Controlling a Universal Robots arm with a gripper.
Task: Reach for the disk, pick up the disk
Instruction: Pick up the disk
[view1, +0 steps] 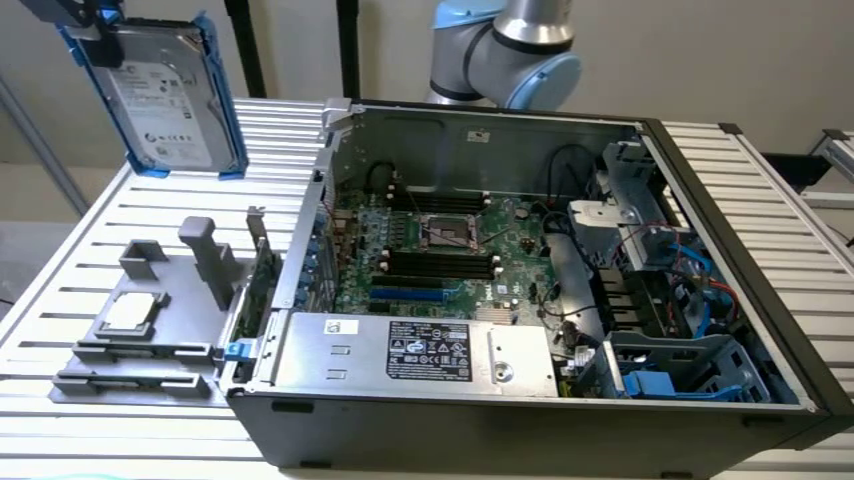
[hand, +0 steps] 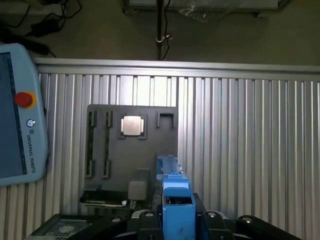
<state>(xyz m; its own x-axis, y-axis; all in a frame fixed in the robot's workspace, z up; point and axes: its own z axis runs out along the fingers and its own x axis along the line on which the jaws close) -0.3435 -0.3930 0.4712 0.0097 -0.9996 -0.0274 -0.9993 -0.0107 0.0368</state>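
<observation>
As the exterior view has it, we see the disk (view1: 171, 100) hanging upright above the table (view1: 127, 205), at that view's far left, its top edge clamped in the gripper (view1: 88, 26). Through the wrist view, we find its blue rail pinched between the fingers (hand: 146, 219), over the grey fixture plate (hand: 115, 155) carrying a chip (hand: 132, 125).

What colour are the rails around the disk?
Blue rails around the disk; clearest in the exterior view.
</observation>
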